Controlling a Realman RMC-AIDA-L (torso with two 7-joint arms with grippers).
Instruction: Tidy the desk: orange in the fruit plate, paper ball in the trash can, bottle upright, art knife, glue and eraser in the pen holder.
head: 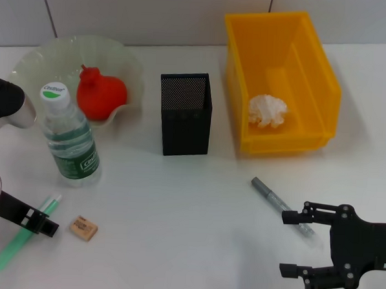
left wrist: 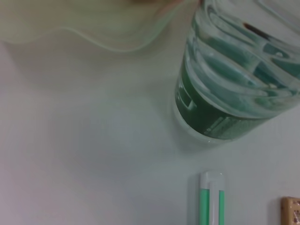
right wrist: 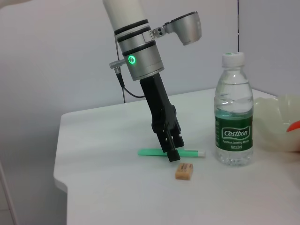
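White surface in front of a tiled wall, desk partly tidied.

The bottle is standing upright beside the fruit plate, which is holding the orange (red-orange here); the paper ball is lying in the yellow bin, and the black mesh pen holder is sitting between plate and bin. The green glue stick and the eraser are lying near the front edge, just apart, with the left pincer hovering over the stick, grip state unclear. The grey art knife is lying by the right pincer, whose jaws are spread wide and gripping nothing.
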